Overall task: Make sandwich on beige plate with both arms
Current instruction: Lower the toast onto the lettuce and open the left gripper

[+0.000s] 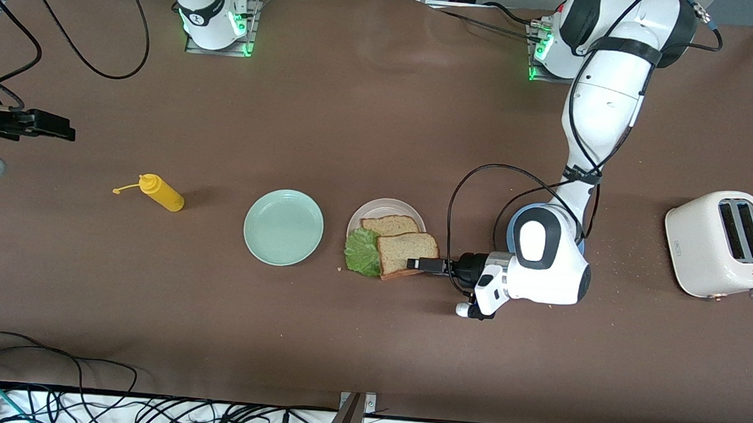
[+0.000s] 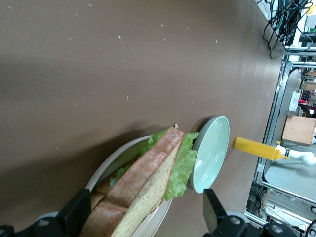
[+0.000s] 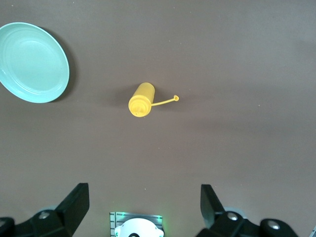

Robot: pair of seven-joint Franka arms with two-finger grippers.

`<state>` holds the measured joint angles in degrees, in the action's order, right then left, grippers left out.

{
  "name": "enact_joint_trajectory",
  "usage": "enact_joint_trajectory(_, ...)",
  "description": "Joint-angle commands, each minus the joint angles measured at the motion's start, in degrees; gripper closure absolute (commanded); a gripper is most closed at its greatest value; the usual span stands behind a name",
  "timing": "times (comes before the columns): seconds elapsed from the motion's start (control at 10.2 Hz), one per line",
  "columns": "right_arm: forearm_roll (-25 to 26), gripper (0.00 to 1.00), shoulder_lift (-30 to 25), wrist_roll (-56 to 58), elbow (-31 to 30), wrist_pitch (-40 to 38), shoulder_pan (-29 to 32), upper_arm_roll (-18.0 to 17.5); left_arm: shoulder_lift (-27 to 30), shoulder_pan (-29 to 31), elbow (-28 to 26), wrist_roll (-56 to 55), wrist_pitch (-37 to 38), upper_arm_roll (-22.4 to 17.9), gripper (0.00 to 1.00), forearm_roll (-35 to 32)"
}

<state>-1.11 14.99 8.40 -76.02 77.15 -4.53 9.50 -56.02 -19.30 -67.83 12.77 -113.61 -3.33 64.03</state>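
1. The beige plate is sitting near the middle of the table, just beside the mint-green plate, which lies toward the right arm's end.
2. One bread slice is lying flat on the beige plate; the lettuce leaf is hanging over the plate's rim on the side nearer the front camera.
3. A second bread slice is resting on the lettuce and the first slice, overhanging the rim.
4. The left pincer is hovering above this upper slice, its fingers spread wide and not gripping it.
5. The right pincer is waiting in the air over the right arm's end of the table, fingers wide apart and holding nothing.
6. The yellow squeeze bottle is standing upright near that end.
7. A white toaster is standing at the left arm's end.
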Motion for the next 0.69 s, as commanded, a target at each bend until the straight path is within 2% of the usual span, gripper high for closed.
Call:
enact_joint_trajectory(0.0, 1.28, 0.00, -8.46, -0.84, -11.66, 6.06, 1.80, -1.85, 1.61, -2.75, -1.08, -3.62, -5.54, -0.54, 0.00, -1.46)
enact_joint_trajectory(0.3, 1.98, 0.00, -7.44, -0.75, -10.82, 6.43, 2.59, -2.46, 1.61, -3.64, -1.08, -6.17, -6.62, -0.54, 0.00, -1.45)
enact_joint_trajectory(0.49, 3.39, 0.00, -7.26, -0.75, -10.03, 6.00, 6.35, -7.46, 1.61, -3.64, -1.16, -6.18, -6.89, -0.45, 0.08, -1.45)
enact_joint_trajectory(0.59, 3.31, 0.00, -7.43, -0.67, -10.03, 5.73, 6.46, -7.48, 1.61, -4.16, -1.08, -6.35, -7.07, -0.54, 0.08, -1.45)
